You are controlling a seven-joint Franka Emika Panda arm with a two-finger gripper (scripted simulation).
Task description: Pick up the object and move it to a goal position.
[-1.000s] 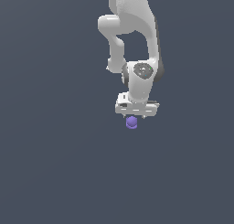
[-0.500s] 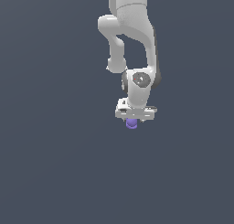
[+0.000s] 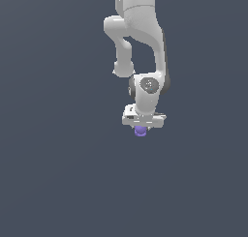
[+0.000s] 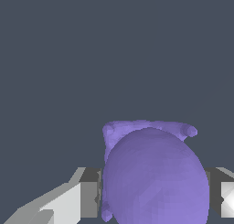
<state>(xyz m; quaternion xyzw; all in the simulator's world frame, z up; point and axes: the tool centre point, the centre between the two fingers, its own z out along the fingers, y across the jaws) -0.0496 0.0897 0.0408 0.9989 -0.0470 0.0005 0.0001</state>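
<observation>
The object is a small purple roundish blob (image 3: 140, 131). In the exterior view it sits just under the white hand of the arm, between the fingers of my gripper (image 3: 141, 130). In the wrist view the purple blob (image 4: 153, 173) fills the space between the two fingers (image 4: 87, 200), which press on its sides. The gripper is shut on it. The fingertips themselves are mostly hidden by the hand in the exterior view. Whether the blob rests on the grey surface or hangs above it cannot be told.
The white arm (image 3: 138, 37) reaches down from the top of the exterior view. Around it there is only a flat, uniform dark grey surface (image 3: 58, 173). No goal marker shows.
The hand has sunk slightly lower in the exterior view and the wrist has turned a little. The purple blob stays between the fingers, tucked closer under the hand.
</observation>
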